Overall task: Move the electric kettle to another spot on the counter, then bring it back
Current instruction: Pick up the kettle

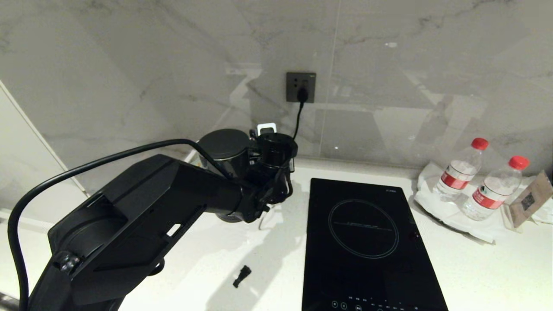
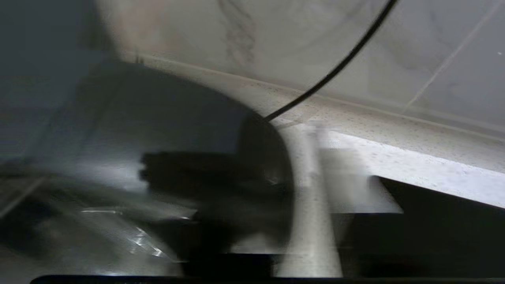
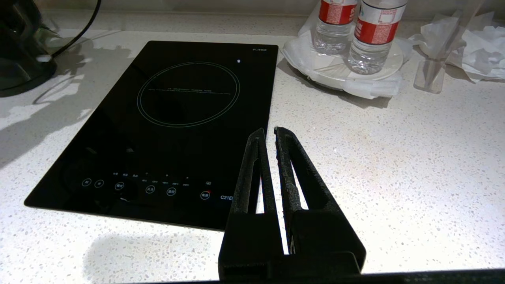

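The electric kettle (image 1: pixel 224 149), black with a flat lid, stands at the back of the white speckled counter (image 1: pixel 475 268), close to the wall. My left arm reaches in from the lower left, and my left gripper (image 1: pixel 271 181) is at the kettle's right side, mostly hidden behind its own wrist. The left wrist view is smeared. The kettle's dark glossy body (image 2: pixel 158 118) fills its near side, with a black cord (image 2: pixel 335 67) running behind. My right gripper (image 3: pixel 268 132) hangs shut and empty over the counter (image 3: pixel 394 157) beside the cooktop. The kettle's dark bulk (image 3: pixel 17 47) shows at that view's far corner.
A black glass cooktop (image 1: pixel 367 242) lies right of the kettle. Two red-capped water bottles (image 1: pixel 460 170) stand on a white plate at the far right beside a card stand (image 1: pixel 529 198). A plug sits in the wall socket (image 1: pixel 301 86). A small black piece (image 1: pixel 242 276) lies on the counter in front.
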{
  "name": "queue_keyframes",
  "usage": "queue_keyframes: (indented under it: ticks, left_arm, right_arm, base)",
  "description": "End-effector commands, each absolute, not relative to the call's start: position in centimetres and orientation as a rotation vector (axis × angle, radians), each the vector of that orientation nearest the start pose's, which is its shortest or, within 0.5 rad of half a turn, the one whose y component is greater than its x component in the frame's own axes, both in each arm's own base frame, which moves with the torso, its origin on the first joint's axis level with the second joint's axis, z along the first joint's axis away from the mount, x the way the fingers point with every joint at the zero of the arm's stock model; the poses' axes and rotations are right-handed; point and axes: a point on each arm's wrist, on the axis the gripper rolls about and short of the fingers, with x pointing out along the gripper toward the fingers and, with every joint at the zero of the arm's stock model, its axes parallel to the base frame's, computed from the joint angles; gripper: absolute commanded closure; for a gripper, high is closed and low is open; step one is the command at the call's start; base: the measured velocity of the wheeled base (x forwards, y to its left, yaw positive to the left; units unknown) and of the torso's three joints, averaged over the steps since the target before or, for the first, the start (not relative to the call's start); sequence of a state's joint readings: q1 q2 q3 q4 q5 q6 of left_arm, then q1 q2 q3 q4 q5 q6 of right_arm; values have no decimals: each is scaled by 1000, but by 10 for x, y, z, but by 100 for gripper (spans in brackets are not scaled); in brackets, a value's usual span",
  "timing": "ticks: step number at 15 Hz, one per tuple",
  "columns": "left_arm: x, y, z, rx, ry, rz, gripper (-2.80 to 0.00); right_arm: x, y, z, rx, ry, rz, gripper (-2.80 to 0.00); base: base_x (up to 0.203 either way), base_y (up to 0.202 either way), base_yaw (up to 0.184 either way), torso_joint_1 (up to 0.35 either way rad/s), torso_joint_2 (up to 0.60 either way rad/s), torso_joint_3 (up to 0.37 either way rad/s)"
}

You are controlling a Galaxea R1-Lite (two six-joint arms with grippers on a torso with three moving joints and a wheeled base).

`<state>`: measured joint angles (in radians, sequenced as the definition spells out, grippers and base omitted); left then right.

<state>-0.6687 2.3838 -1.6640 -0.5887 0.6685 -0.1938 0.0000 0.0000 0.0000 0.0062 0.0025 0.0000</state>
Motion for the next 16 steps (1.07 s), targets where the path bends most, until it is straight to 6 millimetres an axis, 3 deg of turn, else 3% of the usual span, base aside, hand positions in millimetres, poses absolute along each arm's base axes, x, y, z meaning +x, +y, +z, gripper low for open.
queue_keyframes:
  ticks: [1, 8, 13, 16]
  left_arm:
    - [400, -292, 138, -120, 94, 22, 0]
    - [405, -271, 169, -100, 38, 62, 0]
    - [405, -269, 189, -117, -6, 64, 0]
    - [388, -263, 212, -132, -27, 52, 0]
  right_arm:
    - [-23, 0, 75, -1, 7, 3, 0]
    - [-23, 0, 75, 0, 8, 2, 0]
    - [-23, 0, 75, -1, 8, 3, 0]
    - [-23, 0, 75, -2, 8, 3, 0]
  base:
    - [0, 0, 0, 0, 0, 0]
    - [0, 0, 0, 0, 0, 0]
    - [0, 0, 0, 0, 0, 0]
    - [0, 0, 0, 0, 0, 0]
